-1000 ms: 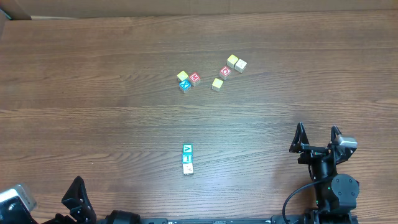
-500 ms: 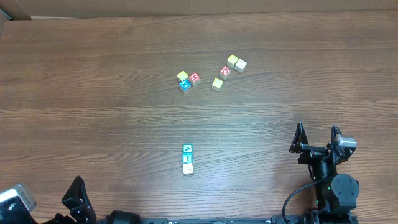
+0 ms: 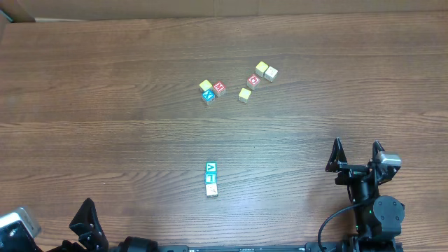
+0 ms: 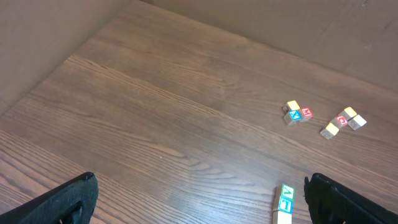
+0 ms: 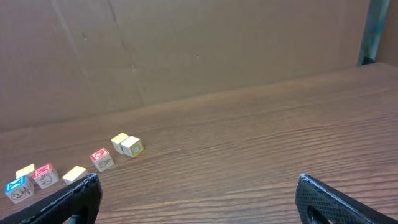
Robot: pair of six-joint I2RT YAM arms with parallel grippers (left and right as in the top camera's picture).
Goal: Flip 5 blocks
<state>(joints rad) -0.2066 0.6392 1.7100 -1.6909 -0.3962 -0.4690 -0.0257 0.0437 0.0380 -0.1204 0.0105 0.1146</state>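
Overhead: ten blocks (image 3: 219,87) on the bench (image 3: 105,105), seven in two loose clumps (image 3: 253,80) toward the far side, plus a row of three (image 3: 211,178) lined up touching, nearer the robot. Right end effector (image 3: 358,148) sits by the near edge, spread wide, empty, well apart from every block. Left wrist: left end effector (image 4: 200,186) is also splayed and empty, with the row just ahead on its right. Right wrist: same deal, clumps off to the left. My guess is no flip is underway. I can't tell if any are flipped already, so all five may be left.
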